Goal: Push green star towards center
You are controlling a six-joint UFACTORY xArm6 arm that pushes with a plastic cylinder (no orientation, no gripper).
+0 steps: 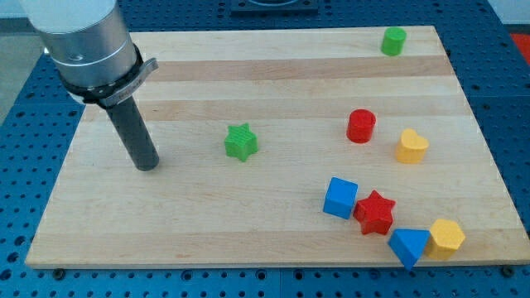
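The green star [241,141] lies on the wooden board [265,83], a little left of the board's middle. My tip [146,165] rests on the board to the view's left of the star and slightly lower, about a hundred pixels away, not touching it. The dark rod rises from the tip up to the grey arm housing at the view's top left.
A green cylinder [394,40] sits at the top right. A red cylinder [361,126] and a yellow heart-like block [411,146] lie right of centre. At the bottom right cluster a blue cube [340,198], red star [375,212], blue triangle [409,246] and yellow block [447,237].
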